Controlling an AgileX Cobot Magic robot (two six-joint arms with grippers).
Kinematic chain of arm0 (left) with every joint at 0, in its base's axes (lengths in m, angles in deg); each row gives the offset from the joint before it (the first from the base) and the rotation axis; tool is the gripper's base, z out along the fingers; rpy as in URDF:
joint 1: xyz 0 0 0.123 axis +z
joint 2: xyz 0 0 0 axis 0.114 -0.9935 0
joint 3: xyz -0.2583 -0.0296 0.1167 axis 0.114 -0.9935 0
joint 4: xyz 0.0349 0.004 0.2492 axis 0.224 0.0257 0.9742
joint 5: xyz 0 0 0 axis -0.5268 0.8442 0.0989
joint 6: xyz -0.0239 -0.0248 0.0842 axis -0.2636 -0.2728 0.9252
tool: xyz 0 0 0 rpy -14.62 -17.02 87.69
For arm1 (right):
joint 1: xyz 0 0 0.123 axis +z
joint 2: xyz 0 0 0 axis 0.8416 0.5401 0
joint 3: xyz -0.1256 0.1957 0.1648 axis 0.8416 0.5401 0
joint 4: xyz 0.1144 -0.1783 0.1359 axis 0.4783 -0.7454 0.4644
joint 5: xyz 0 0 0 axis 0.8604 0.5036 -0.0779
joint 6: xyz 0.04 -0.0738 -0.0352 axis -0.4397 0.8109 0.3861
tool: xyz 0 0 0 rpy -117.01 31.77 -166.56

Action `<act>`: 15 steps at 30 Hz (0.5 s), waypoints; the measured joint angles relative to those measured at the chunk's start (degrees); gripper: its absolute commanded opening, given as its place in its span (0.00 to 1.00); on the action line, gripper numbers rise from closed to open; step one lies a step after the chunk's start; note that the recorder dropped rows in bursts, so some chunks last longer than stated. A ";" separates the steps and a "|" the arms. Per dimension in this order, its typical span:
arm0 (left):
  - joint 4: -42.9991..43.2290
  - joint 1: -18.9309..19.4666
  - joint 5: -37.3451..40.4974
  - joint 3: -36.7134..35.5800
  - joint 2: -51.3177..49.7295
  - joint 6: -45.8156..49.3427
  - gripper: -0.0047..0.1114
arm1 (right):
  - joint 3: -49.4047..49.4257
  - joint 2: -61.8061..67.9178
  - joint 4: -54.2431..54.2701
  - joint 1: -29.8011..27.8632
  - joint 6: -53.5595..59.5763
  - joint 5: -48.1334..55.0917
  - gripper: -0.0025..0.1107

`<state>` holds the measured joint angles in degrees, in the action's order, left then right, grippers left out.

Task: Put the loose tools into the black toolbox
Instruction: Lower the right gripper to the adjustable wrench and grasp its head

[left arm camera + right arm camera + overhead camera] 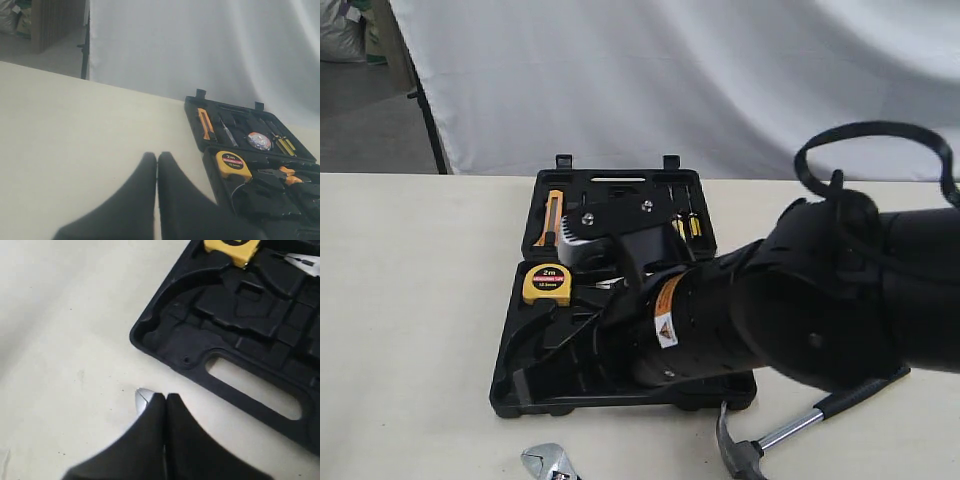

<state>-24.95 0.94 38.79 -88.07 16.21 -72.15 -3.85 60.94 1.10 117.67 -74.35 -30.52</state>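
Observation:
The black toolbox (580,405) lies open mid-table, lid at the far side. The claw hammer (790,428) lies on the table by the case's near right corner. The silver wrench (550,463) lies in front of the case; its tip (142,399) peeks out beside my right gripper (165,396), which is shut with nothing between its fingers, above the table near the slot handle (252,390). A small round roll (259,141) sits in the lid. Left of the toolbox (192,107), my left gripper (157,155) hangs shut and empty over bare table.
In the case are the yellow tape measure (547,283), orange-handled pliers (285,175), an orange knife (205,125) and yellow screwdrivers (282,145). My right arm (800,310) covers much of the case. A white sheet (670,80) hangs behind the table.

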 measured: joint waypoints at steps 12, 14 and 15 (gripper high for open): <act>0.00 0.00 0.00 0.00 0.00 0.00 0.05 | 0.14 5.81 -3.28 2.05 0.00 -1.81 0.02; 0.00 0.00 0.00 0.00 0.00 0.00 0.05 | 0.14 6.94 -3.39 2.05 0.00 -1.70 0.02; 0.00 0.00 0.00 0.00 0.00 0.00 0.05 | 0.14 7.34 -3.39 2.05 0.00 -1.70 0.05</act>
<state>-24.95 0.94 38.79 -88.07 16.21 -72.15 -3.71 68.27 -2.29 119.72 -74.35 -32.22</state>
